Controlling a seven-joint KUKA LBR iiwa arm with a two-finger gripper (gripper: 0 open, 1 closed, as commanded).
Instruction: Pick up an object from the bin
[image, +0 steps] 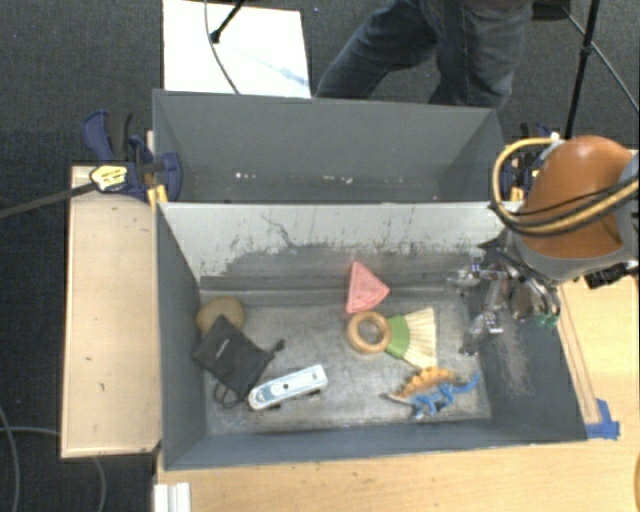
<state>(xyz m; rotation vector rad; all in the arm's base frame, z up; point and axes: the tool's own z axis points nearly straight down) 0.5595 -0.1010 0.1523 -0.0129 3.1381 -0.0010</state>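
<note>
The wrist is capped by a rounded, glossy orange cover (582, 190). Yellow and black cables (515, 160) are looped around it. A gripper (480, 332) of bare silver-grey metal is mounted beneath.

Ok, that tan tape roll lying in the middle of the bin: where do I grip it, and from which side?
The tape roll lies flat, hole up, so probably come from straight above and pinch the ring's wall. Take it at the lower left in the view: the green brush crowds its right edge, while that side looks free.
</note>
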